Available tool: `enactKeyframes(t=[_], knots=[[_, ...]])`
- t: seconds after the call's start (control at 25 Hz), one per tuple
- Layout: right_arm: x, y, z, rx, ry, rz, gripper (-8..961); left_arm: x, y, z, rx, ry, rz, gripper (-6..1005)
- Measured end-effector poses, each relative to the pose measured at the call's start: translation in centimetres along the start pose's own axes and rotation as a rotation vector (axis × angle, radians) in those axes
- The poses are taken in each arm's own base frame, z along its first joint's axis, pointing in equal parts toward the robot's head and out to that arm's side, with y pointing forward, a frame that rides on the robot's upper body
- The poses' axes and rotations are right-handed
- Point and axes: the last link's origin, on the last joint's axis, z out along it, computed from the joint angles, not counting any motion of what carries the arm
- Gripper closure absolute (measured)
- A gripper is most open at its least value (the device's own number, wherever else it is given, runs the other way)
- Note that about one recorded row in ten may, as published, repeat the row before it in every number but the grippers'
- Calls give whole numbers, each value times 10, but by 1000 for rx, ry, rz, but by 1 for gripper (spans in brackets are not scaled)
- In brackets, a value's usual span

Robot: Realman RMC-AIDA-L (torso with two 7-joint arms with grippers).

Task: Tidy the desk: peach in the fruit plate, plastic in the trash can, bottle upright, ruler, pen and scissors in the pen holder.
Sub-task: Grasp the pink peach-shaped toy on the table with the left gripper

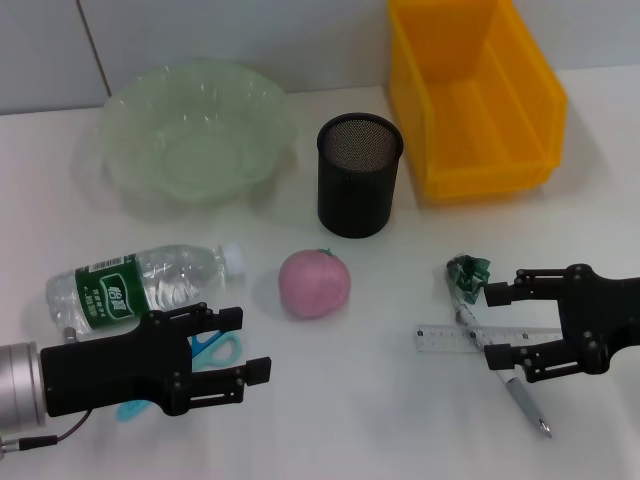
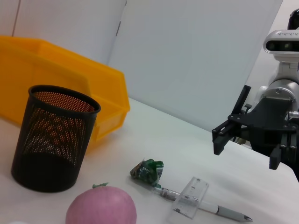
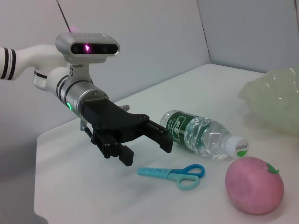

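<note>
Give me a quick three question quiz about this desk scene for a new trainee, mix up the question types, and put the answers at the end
1. True or false: the water bottle is standing upright.
2. Multiple choice: what lies across the ruler? A) the scissors B) the pen C) the peach
3. Fill in: the peach sits on the table between the bottle and the ____ plastic scrap.

Key
1. False. It lies on its side beside the left gripper, whose fingers are open.
2. B. The pen crosses the ruler by the open right gripper; the scissors lie near the left gripper.
3. Green. The plastic scrap lies at the pen's far end, not in the yellow bin.
</note>
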Motion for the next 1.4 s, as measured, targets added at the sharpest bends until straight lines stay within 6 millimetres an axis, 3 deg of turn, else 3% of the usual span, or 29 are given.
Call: enactKeyframes(t=[0.48,0.68,0.76,0.8,1.0,1.4], knots=[[1,0,0,0,1,-5,122,2,-2,0,11,13,-1,199],[2,1,-2,4,3,-5,122,12,-13,5,57,25,34,199],[3,1,-3,8,5,-2,122,18,-19,10,78,20,54,199],[5,2,-6,14,7,1,122,30,-33,21,124,0,102,199],[7,2,-9,22,8,12,122,42,-41,40,134,-51,195,199],[7,2,-9,23,6,15,122,41,-45,67,138,-169,295,200]])
